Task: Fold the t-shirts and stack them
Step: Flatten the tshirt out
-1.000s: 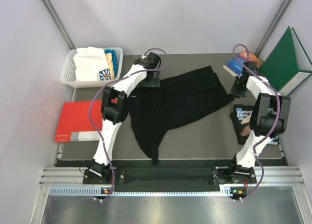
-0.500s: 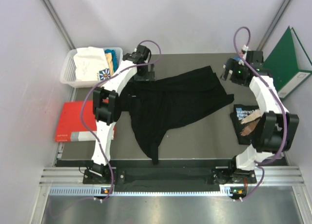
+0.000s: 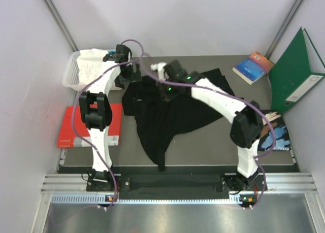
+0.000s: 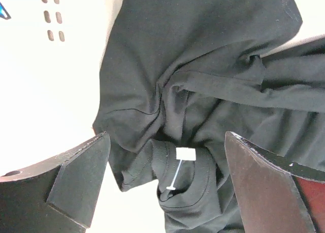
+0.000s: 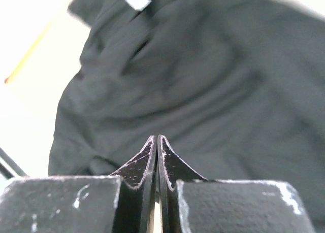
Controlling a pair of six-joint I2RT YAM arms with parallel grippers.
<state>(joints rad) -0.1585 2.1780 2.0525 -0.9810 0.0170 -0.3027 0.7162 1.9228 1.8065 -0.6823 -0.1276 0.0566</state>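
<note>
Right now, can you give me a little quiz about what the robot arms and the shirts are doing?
1. True or false: the left end effector is open over the black t-shirt, near its white tag.
2. What lies in the white basket? A) a white t-shirt B) a red book C) a green folder
3. Fill in the blank: the right end effector has its fingers ____ (open or shut).

Key: 1 true; 2 A; 3 shut.
</note>
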